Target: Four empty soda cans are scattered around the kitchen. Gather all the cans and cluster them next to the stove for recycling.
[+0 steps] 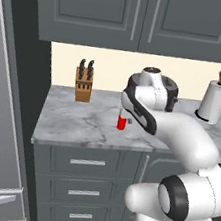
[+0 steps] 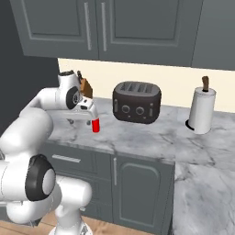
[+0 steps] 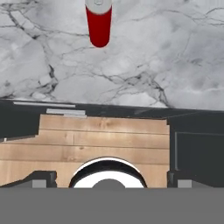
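Up on the marble counter [image 1: 80, 123], a red can [image 1: 122, 123] stands upright, near the front edge and well apart from the other things. In the right base view the same can [image 2: 96, 125] sits just below the robot's hand, left of a dark toaster [image 2: 137, 102]. The claw [image 3: 108, 183] points down toward the counter's front edge; its two dark tips show far apart at the bottom of the hand view, with nothing between them, so it stands open and empty. In that view the can [image 3: 99, 22] is at the top, seen from above with its silver lid, and it is clear of the tips. Below the counter edge there, wooden floor [image 3: 100, 144] shows. A knife block [image 1: 83, 84] stands at the back by the wall, left of the can. A paper towel roll [image 1: 213, 102] stands on its holder farther right along the counter. Grey drawers [image 1: 88, 162] run beneath the counter, grey cabinets [image 1: 137, 15] hang above.
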